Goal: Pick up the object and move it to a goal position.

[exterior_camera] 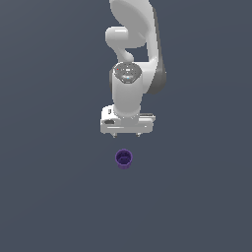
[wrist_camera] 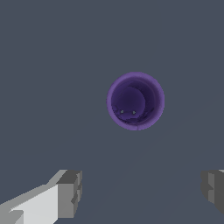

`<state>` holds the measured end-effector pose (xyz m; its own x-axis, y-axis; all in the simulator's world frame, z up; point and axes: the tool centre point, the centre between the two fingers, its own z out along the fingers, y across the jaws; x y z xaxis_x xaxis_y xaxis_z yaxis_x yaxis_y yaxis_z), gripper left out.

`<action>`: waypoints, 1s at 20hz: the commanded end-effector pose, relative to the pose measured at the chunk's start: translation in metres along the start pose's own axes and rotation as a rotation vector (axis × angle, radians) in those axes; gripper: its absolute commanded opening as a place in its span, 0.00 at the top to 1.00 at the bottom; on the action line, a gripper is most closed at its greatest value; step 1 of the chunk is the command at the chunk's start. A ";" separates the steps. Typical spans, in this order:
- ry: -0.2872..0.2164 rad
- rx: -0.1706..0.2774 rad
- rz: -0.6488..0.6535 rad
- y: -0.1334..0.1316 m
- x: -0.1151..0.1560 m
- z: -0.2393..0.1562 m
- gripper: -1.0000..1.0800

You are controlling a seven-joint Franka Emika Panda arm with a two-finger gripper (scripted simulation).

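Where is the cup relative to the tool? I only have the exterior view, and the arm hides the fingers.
Observer: In the wrist view the purple cup lies outside the gap between the fingers, not between them.
Operator: Is the tool open?
Observer: Yes, the tool is spread wide, far wider than the cup.
Operator: Is the cup upright?
Observer: Its hollow faces the wrist camera; you can see down to its dark bottom.

arm (exterior_camera: 135,29): cut by exterior view's top edge | fingers (wrist_camera: 70,192): cropped at wrist view's edges | fingertips tiny in exterior view
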<state>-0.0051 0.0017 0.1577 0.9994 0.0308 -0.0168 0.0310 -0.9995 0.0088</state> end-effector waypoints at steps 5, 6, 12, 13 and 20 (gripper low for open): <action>0.000 0.006 -0.015 -0.007 0.001 -0.003 0.38; 0.001 0.008 -0.020 -0.009 0.002 -0.004 0.38; -0.002 0.008 -0.020 -0.010 0.003 -0.004 0.38; -0.004 0.008 -0.018 -0.010 0.004 -0.004 0.38; -0.032 0.007 0.013 -0.010 0.014 0.001 0.38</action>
<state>0.0060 0.0123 0.1580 0.9988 0.0256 -0.0411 0.0257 -0.9997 0.0012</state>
